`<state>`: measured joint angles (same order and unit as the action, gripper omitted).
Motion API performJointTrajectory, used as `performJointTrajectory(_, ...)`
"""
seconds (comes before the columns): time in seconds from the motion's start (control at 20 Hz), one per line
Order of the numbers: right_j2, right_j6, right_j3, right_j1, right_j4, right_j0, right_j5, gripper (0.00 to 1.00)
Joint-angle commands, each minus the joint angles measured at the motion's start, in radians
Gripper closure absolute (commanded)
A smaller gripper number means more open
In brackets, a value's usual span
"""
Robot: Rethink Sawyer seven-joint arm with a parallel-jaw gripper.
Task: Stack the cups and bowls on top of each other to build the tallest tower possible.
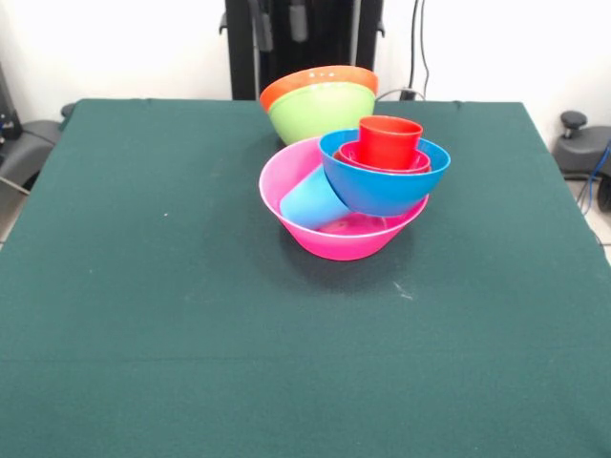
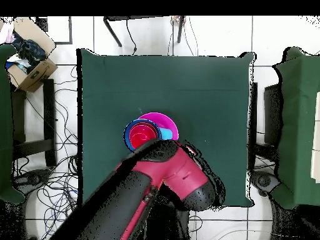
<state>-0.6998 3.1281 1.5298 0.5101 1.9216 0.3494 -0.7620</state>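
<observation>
Your tower [image 1: 348, 205] sits mid-table: pink bowl [image 1: 325, 234] holding a tipped light blue cup [image 1: 313, 200], blue bowl [image 1: 382, 181], small red bowl [image 1: 355, 156], red cup [image 1: 389, 140]. 2 nested bowls [image 1: 320, 103] sit behind, touching. The gripper is above the table; the red arm [image 2: 169, 172] covers the overhead's robot-side edge.

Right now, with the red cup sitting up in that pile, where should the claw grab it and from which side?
Take the red cup by its rim, coming straight down from above. It stands upright and mouth-up inside the small red bowl, which sits in the blue bowl, so only its upper wall is clear. One finger inside and one outside probably works best.
</observation>
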Motion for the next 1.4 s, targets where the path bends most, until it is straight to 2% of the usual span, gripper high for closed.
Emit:
performJointTrajectory(0.05,0.209,-0.472,0.140,0.007,-0.027,-0.063,0.111,0.00)
performJointTrajectory(0.25,0.258,-0.602,0.188,0.046,-0.116,-0.112,0.179,0.00)
performJointTrajectory(0.4,0.273,-0.660,0.219,0.068,-0.151,-0.126,0.200,0.00)
performJointTrajectory(0.6,0.288,-0.725,0.253,0.088,-0.182,-0.153,0.188,0.00)
performJointTrajectory(0.75,0.316,-0.815,0.276,0.099,-0.222,-0.193,0.182,0.00)
performJointTrajectory(1.15,0.343,-0.915,0.328,0.094,-0.259,-0.220,0.177,0.00)
performJointTrajectory(1.4,0.368,-0.979,0.360,0.087,-0.318,-0.236,0.193,0.00)
